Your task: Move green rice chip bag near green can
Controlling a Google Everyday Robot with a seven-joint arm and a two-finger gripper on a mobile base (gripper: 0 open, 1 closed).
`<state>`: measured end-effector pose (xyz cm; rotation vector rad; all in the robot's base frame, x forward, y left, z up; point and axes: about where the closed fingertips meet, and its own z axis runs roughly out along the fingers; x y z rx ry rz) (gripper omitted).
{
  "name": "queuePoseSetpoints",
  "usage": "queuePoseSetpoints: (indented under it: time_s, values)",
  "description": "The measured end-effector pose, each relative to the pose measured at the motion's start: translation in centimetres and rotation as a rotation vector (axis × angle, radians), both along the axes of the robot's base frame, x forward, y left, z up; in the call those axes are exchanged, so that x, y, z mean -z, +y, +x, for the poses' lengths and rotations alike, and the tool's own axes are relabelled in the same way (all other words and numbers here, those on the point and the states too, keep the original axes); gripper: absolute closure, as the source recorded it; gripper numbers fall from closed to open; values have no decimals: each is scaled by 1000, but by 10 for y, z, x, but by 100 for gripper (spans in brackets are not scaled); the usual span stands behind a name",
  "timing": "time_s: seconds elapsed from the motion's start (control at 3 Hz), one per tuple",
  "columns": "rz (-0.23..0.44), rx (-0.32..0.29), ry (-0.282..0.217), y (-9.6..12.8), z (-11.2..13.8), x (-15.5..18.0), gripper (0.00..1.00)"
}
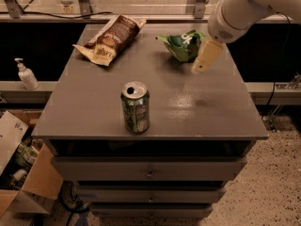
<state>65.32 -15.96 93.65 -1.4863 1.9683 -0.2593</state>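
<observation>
My gripper [206, 58] hangs just beside the green rice chip bag [182, 45] at the cabinet top's [94, 102] one o'clock, likely lining up a grab; spread or closed, I cannot tell. The green can [135, 108] stands at six o'clock, well apart.

Brown snack bag [109, 40] on grey cabinet [89, 102]; pump bottle [26, 74], cardboard box [37, 178] left.

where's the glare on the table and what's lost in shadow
Camera view: a pale sheen lies on the table right of the green can, in front of the hand, which hangs beside the green rice chip bag; the can's silver top also catches light; the gap under the tabletop and the recess behind the table are nearly black.
</observation>
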Motion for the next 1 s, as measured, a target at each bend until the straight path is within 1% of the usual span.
queuePoseSetpoints:
  time_s: [0.33,0.67,1.0]
  values:
    - [49,30,55,1,35,25,0]
    - [81,10,84,13,61,51,0]
    - [106,-21,86,24,81,71,0]
